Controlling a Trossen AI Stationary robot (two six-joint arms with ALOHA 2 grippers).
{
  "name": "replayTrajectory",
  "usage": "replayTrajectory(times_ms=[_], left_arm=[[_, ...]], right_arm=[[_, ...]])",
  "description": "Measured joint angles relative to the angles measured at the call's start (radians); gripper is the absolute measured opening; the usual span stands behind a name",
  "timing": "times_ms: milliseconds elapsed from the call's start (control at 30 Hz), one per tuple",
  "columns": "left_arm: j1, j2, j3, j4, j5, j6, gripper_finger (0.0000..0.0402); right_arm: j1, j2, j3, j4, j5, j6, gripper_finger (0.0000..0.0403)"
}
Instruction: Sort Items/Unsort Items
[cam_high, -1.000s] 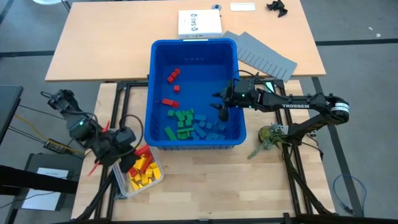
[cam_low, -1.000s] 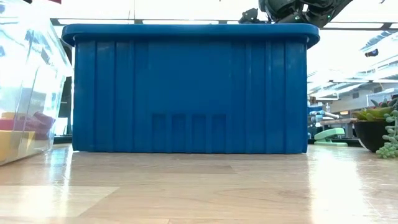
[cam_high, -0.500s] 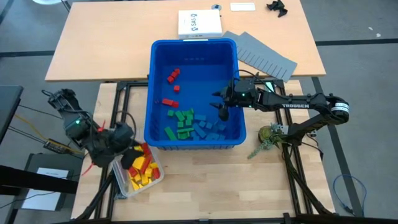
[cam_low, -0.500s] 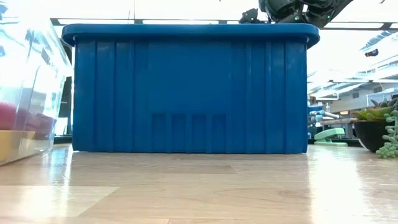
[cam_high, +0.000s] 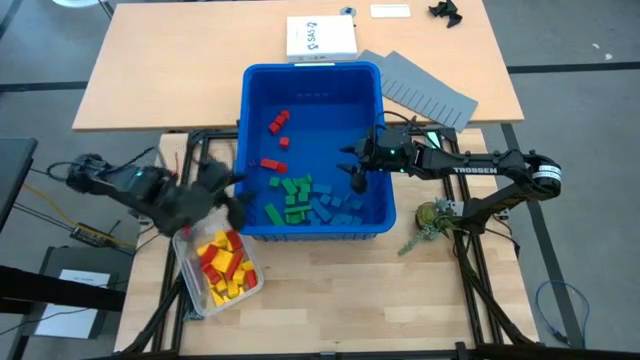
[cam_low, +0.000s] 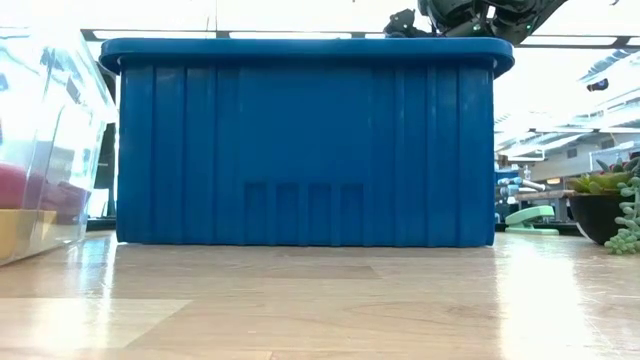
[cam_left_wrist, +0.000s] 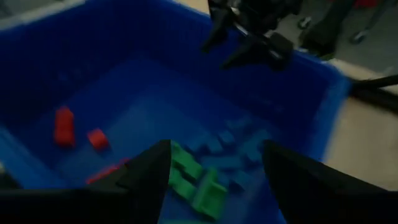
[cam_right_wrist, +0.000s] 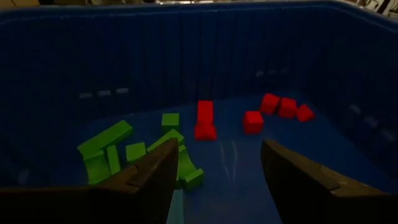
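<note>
Two dark arms work around a large blue bin (cam_high: 312, 75) standing on a wooden worktop (cam_high: 400, 290); every place below is given relative to that bin. Inside it, loose toy blocks lie in rough colour groups: a few red blocks (cam_high: 278, 123) toward its far left, green blocks (cam_high: 291, 197) at the middle of its near side, and blue blocks (cam_high: 335, 205) just right of the green. Several green blocks are short bars lying flat, their long axes roughly along the bin's length, though some sit askew. Outside the bin's near left corner stands a small clear tub (cam_high: 222, 272) of red and yellow blocks, which suggests colours are being separated into different containers. The left end effector (cam_high: 232, 195) is at the bin's left wall, over the rim near that corner, fingers spread wide with nothing between them; judging by its aim toward the green pile, it looks placed to reach in for another block. The right end effector (cam_high: 355, 168) hangs inside the bin by its right wall, above the blue blocks, fingers apart and empty, apparently waiting. Beyond the bin's far right corner lies a grey slotted sheet (cam_high: 428, 88), and a white box (cam_high: 320, 37) sits just behind the bin.
</note>
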Motion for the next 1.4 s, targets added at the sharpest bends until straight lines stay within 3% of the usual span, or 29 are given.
replayTrajectory(times_ms=[267, 600, 800, 1100, 1233, 1400], left_arm=[[0.415, 0.145, 0.000, 0.239, 0.276, 0.487, 0.0260], [0.810, 0.394, 0.000, 0.396, 0.557, 0.852, 0.0246], [0.924, 0.551, 0.000, 0.415, 0.566, 0.990, 0.0245], [0.958, 0.754, 0.027, 0.423, 0.565, 1.165, 0.0245], [0.959, 0.841, 0.070, 0.422, 0.535, 1.217, 0.0245], [0.976, 0.909, 0.091, 0.416, 0.421, 1.253, 0.0245]], right_arm=[[0.000, 0.001, 0.000, 0.005, -0.001, 0.000, 0.0229], [0.000, 0.001, 0.000, 0.005, -0.001, 0.011, 0.0229], [0.000, 0.001, 0.000, 0.005, -0.001, 0.012, 0.0229], [0.000, 0.002, 0.000, 0.005, -0.001, 0.015, 0.0229], [0.000, 0.002, 0.000, 0.004, -0.001, 0.016, 0.0229], [0.000, 0.002, 0.000, 0.000, -0.001, 0.017, 0.0229]])
